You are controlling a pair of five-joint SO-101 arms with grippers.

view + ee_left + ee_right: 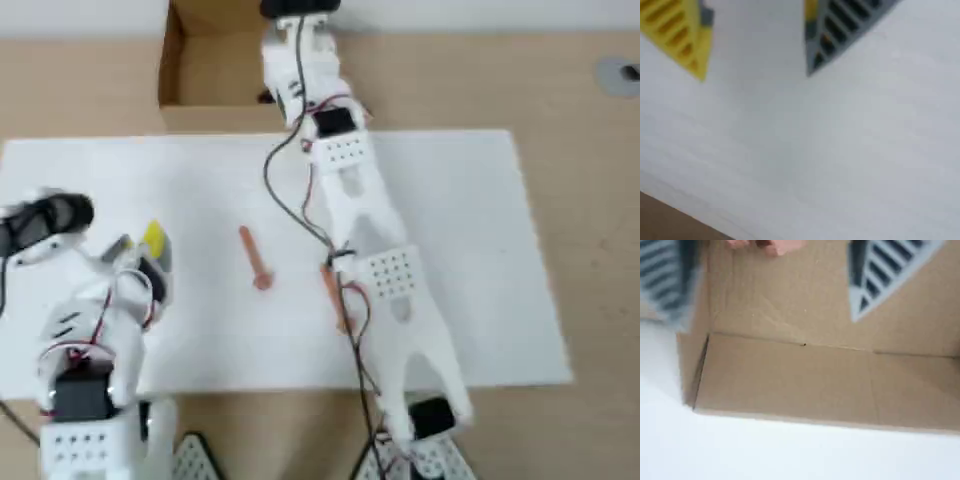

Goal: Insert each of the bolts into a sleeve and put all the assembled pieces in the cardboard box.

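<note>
The left gripper (755, 72) is held low over the white mat (480, 250), fingers apart, nothing between them. To its right a bolt (255, 258) lies free on the mat, its long axis running away from the robot, head toward the near edge. A second bolt (333, 292) is partly hidden under the right arm. The right gripper (765, 320), also spread, is at the box (215, 118). The left gripper is judged nearer the free bolt.
</note>
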